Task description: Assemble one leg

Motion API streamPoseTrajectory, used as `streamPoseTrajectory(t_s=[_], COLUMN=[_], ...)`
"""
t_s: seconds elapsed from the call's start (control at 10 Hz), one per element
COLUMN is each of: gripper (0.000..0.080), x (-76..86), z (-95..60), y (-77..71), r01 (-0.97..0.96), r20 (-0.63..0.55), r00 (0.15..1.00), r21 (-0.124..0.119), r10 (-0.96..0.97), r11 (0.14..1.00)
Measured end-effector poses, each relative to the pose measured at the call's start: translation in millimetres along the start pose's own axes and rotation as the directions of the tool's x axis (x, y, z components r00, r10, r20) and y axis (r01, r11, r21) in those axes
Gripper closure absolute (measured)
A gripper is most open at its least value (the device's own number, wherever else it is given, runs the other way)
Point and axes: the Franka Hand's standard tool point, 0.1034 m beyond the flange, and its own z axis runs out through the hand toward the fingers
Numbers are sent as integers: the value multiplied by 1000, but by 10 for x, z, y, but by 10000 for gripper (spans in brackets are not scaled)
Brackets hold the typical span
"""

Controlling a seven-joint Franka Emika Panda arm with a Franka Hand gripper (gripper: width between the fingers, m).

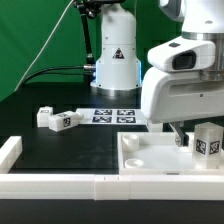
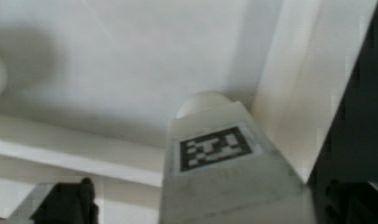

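Note:
A white leg point(image 1: 207, 140) with a black-and-white tag stands upright on the large white panel point(image 1: 150, 155) near its corner, at the exterior view's right. In the wrist view this leg point(image 2: 218, 150) lies between my two dark fingers point(image 2: 70, 200). A strip of panel point(image 2: 115, 90) shows between one finger and the leg, and the other finger is close against it. My gripper point(image 1: 190, 135) point(image 2: 212, 192) is low over the panel, and its jaws stand open around the leg. Two more legs point(image 1: 45, 118) point(image 1: 66, 121) lie loose on the black table at the exterior view's left.
The marker board point(image 1: 113, 115) lies in front of the robot base point(image 1: 115, 60). A white rail point(image 1: 60, 185) runs along the table's front, with a short white piece point(image 1: 10, 150) at the left edge. Cables hang at the back left.

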Motion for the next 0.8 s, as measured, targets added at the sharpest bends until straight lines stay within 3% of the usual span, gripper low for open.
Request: streamPoseTrajectory(t_s=[0.1,0.2,0.3,0.7,0.8], gripper=[380,380,509,509,509], x=[0,0,0,-1,-1], z=[0,0,0,-4,-5], y=[1,1,2,39,39], r01=[-3,-3,-3,-63,-241], r20=[0,0,0,-1,-2], r00=[1000,1000,1000,998,970], r21=[0,0,0,-2,5], r10=[3,3,3,63,241], r11=[1000,1000,1000,998,970])
